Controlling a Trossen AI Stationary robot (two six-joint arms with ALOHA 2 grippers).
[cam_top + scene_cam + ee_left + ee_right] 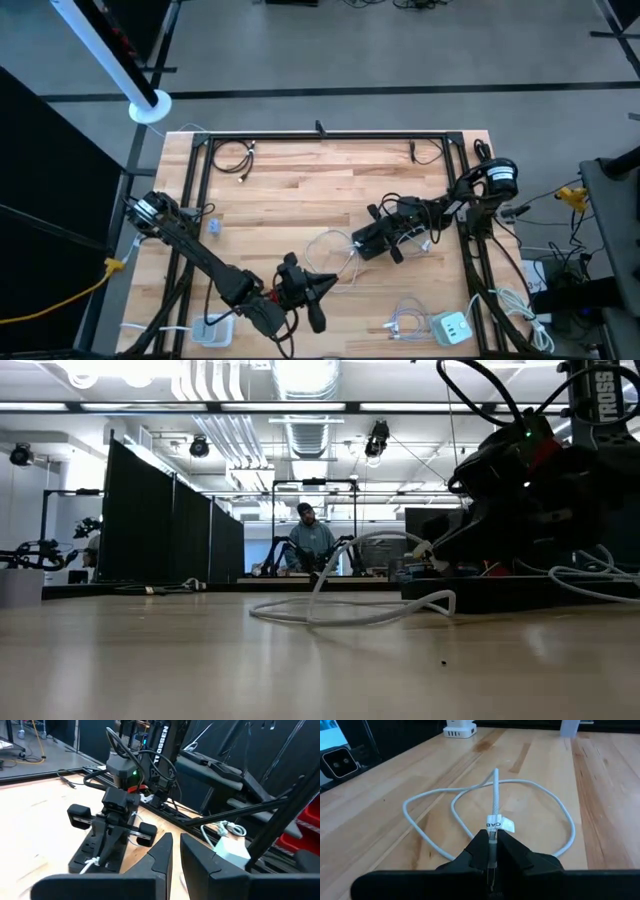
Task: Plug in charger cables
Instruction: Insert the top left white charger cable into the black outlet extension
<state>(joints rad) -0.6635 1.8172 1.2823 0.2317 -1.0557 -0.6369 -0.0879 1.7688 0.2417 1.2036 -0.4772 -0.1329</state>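
Note:
A white charger cable (328, 250) lies in a loose loop on the middle of the wooden table; the loop also shows in the low view (350, 610) and the right wrist view (530, 790). My right gripper (356, 244) (492, 842) is low over the table at the loop's right side, shut on one end of this cable. My left gripper (328, 284) (174, 851) hovers near the table's near edge, just short of the loop. It is shut on nothing and points toward the right gripper. My right gripper pinches the white cable near one end, just behind its small paper label (493, 825), between the two fingertips. The fingers come nearly level from the table's right side and lie along the cable. The cable runs on from the tips, slack, with its loop (470, 790) resting on the table.
White charger blocks sit at the near left (213, 331) and near right (452, 327), with coiled white cables (405, 322) beside the right one. Black cables lie at the far left (235, 155) and far right (430, 152). A black frame (330, 136) rims the table. A person (312, 538) sits beyond.

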